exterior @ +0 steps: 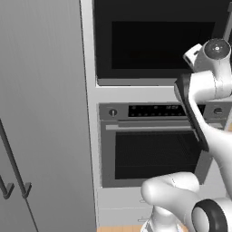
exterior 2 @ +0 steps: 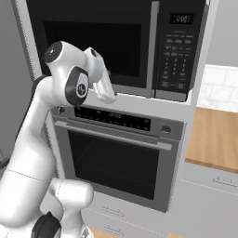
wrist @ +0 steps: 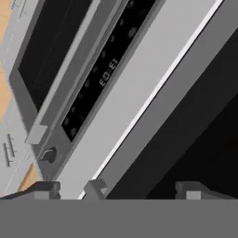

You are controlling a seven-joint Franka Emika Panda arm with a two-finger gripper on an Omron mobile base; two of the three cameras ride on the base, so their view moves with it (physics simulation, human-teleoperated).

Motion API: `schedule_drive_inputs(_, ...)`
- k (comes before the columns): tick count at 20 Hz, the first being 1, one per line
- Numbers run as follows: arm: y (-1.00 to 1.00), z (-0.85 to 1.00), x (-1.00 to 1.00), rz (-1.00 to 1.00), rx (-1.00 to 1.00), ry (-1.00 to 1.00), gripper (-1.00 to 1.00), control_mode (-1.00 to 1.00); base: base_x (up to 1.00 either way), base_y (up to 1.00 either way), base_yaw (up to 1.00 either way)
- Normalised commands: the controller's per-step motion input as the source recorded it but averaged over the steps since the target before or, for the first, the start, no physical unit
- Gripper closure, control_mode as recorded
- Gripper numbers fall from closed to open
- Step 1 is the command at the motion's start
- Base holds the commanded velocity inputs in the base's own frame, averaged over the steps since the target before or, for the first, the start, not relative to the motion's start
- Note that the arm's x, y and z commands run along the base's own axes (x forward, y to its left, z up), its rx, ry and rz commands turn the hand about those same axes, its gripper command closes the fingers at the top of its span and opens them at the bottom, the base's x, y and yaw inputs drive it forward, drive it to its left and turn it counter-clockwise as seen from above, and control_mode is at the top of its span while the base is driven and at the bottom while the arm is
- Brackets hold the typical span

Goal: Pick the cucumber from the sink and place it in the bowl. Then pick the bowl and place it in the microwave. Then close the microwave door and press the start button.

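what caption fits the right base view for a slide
Arm raised before the shut microwave door, tool open near its lower edge, above the oven.

The microwave door is glossy black glass, the oven below brushed steel with dark glazing, the counter at right matt wood.

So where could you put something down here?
On the bare pale wooden countertop, right of the steel oven with the bar handle, under the white tiled wall. The white arm's gripper crowds the closed black microwave door.
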Motion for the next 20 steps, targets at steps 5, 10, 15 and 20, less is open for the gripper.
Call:
schedule_drive_inputs(5,-0.09,-0.01,-1.0,0.0,0.36,-0.2,-1.0,-1.0,0.0,0.0,0.0)
schedule_drive_inputs(10,-0.31,-0.15,-1.0,0.0,0.49,-0.36,-1.0,-1.0,0.0,0.0,0.0)
schedule_drive_inputs(15,-0.61,0.02,-0.69,0.0,0.44,-0.38,-1.0,-1.0,0.0,0.0,0.0)
schedule_drive_inputs(20,-0.74,0.01,0.19,0.02,0.39,-0.04,-1.0,-1.0,0.0,0.0,0.0)
